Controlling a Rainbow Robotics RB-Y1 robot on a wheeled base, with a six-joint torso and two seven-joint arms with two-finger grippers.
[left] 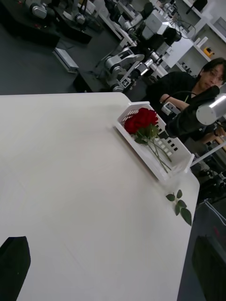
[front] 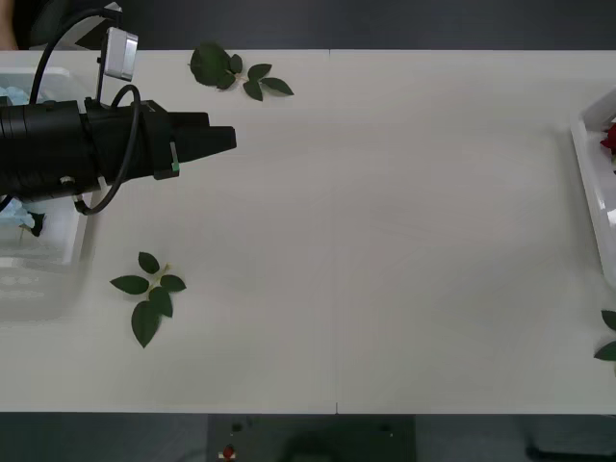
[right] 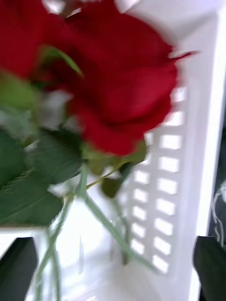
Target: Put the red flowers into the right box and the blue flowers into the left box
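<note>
Right gripper hangs open just above the red roses lying in the right box at the table's right edge. Left gripper, open too, hovers by the left box, where blue flowers sit. Lifting the right gripper carelessly could snag a thin stem and drag a rose out.

The red flowers, deep red roses on thin green stems, lie bunched in the right box, a white tray with slotted sides at the table's right edge. Pale blue flowers lie in the left box, a white tray at the left edge.
</note>
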